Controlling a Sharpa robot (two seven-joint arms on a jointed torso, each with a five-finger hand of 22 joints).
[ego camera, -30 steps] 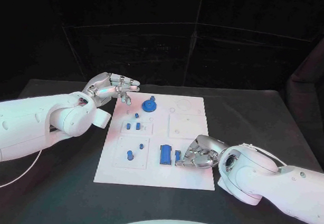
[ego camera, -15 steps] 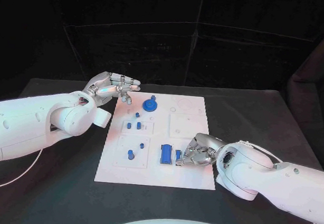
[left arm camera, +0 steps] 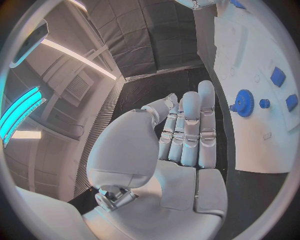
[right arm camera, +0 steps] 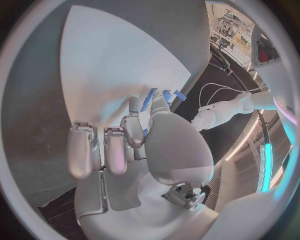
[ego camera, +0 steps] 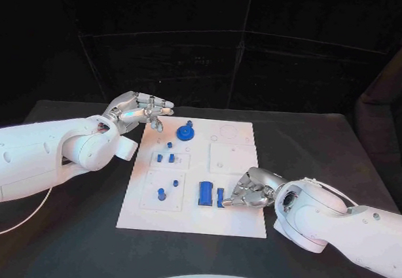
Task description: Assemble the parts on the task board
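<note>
Two hands work at the board. Left hand hovers off its 10 o'clock corner, fingers curled together, holding nothing. Right hand at 4 o'clock has its fingertips at a slim part beside the block. Gear sits at 12.

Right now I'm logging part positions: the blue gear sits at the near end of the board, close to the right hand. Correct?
No. In the head view the blue gear sits at the far end of the task board, close to the left hand; the right hand is at the near end.
</note>
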